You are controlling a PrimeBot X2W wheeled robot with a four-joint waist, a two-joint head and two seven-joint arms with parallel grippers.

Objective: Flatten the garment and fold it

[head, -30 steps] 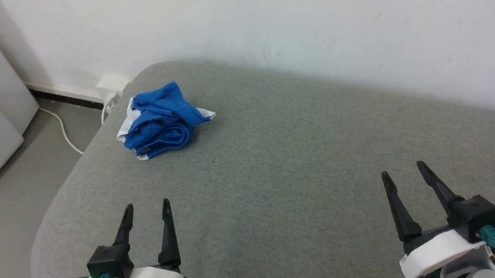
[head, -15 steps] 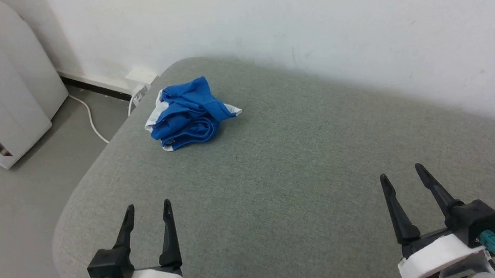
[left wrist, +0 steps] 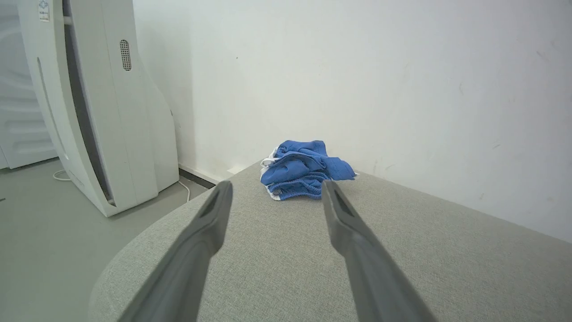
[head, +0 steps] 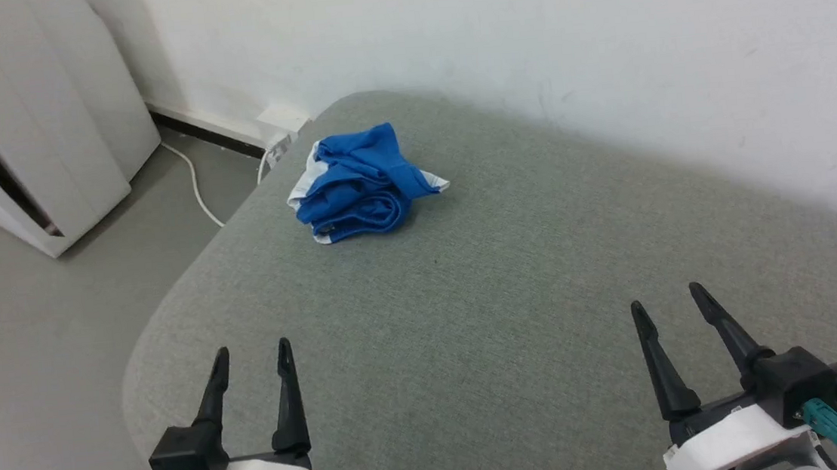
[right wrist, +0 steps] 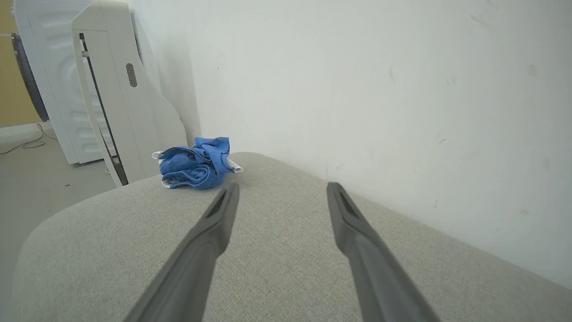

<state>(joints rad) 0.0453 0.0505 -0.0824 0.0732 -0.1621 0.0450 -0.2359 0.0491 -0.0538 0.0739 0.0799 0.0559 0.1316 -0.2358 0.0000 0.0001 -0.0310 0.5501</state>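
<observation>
Head view: crumpled blue shorts [head: 361, 185] on grey cushion [head: 516, 310], well beyond left gripper [head: 251, 356] and right gripper [head: 669, 308], both parted, empty. Reaching comes first.

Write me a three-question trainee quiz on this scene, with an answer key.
1. True or false: the garment lies flattened on the grey cushion.
2. Where is the garment? A) near the cushion's far left corner B) between a gripper's fingers C) on the floor
3. Fill in: the left gripper and the right gripper are both ____.
Key: 1 false, it is crumpled; 2 A; 3 open.
</observation>
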